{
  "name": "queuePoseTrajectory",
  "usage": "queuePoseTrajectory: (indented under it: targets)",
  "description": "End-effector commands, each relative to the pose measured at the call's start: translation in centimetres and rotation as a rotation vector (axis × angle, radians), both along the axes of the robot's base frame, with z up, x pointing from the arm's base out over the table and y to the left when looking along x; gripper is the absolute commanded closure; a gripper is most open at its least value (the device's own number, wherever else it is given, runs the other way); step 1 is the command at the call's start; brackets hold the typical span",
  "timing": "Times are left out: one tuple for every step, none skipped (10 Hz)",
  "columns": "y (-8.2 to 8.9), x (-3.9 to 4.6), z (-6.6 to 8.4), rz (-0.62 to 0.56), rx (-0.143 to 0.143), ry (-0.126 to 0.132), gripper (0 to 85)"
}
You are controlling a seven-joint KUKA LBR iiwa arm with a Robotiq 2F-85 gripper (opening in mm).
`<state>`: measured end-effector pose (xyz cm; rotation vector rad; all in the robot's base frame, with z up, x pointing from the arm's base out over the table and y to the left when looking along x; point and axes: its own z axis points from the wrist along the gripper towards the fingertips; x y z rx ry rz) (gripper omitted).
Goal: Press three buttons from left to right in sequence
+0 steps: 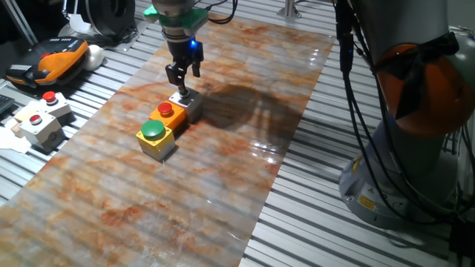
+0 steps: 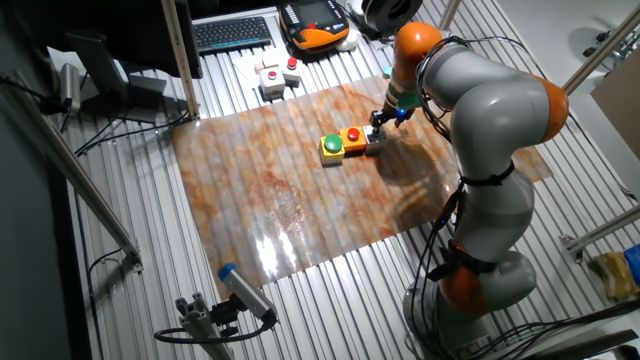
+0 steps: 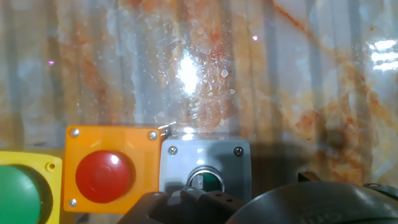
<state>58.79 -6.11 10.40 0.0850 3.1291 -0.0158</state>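
Three button boxes stand in a row on the marbled mat (image 1: 185,200). The yellow box with green cap (image 1: 154,133) is nearest, then the orange box with red cap (image 1: 167,112), then the grey-white box (image 1: 191,106). My gripper (image 1: 183,92) points straight down, its fingers apart just above the grey-white box. The other fixed view shows the same row (image 2: 332,146) (image 2: 352,137) (image 2: 376,141), with the gripper (image 2: 380,123) over the right end. In the hand view the small dark-green cap (image 3: 208,181) sits just beyond the dark finger parts, beside the red cap (image 3: 104,176).
Two pale beige boxes with red caps (image 1: 37,119) (image 2: 270,80) stand off the mat on the slatted table. An orange-black pendant (image 1: 59,59) lies behind them. A keyboard (image 2: 232,33) lies at the back. The arm's base (image 1: 415,148) stands beside the mat.
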Motion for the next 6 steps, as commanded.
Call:
queuePoseTrajectory:
  targets:
    - [-0.03, -0.02, -0.09, 0.003, -0.002, 0.0, 17.0]
    - [-0.07, -0.02, -0.18, 0.006, -0.004, 0.001, 17.0]
    - [-0.13, -0.02, -0.3, 0.012, -0.01, 0.002, 17.0]
    - [-0.17, -0.02, -0.45, 0.012, -0.01, 0.003, 17.0]
    - [-0.24, -0.03, -0.64, 0.015, -0.011, 0.003, 34.0]
    - [-0.31, 0.0, -0.79, 0.015, -0.011, 0.003, 34.0]
